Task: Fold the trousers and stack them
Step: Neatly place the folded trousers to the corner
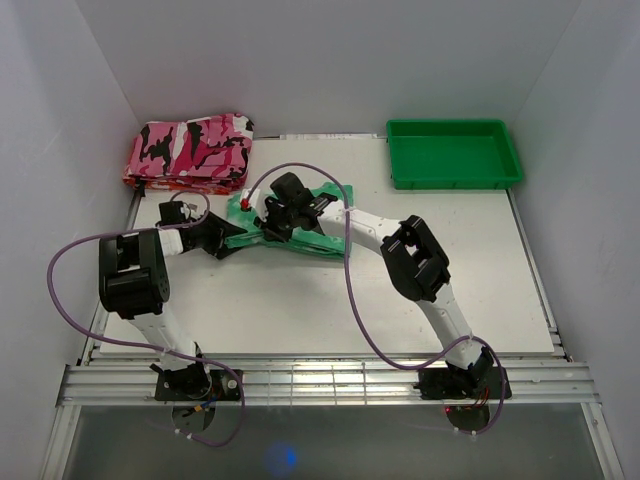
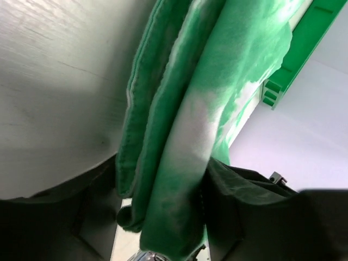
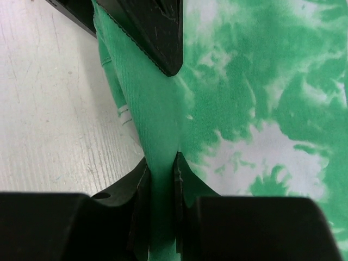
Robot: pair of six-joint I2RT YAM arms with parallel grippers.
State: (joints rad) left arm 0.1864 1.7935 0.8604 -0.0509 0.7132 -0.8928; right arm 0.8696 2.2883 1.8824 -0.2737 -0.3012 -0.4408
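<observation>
Pinching a fold of the bright green, white-blotched tie-dye cloth trousers (image 3: 261,98), my right gripper (image 3: 161,168) is clamped on it. My left gripper (image 2: 163,212) straddles their layered edge; whether it grips, I cannot tell. They lie folded on the white table (image 3: 49,109).

An overhead camera looks down on the table (image 1: 300,310); both wrist cameras (pressed close) share the trousers (image 2: 185,136).

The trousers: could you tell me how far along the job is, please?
Done: the bright green tie-dye cloth trousers are folded into a bundle. In hand: the right tool pinches a fold; the left tool straddles its edge. Left: stacking; the bundle lies beside, not on, the pink camouflage cloth pile.
</observation>
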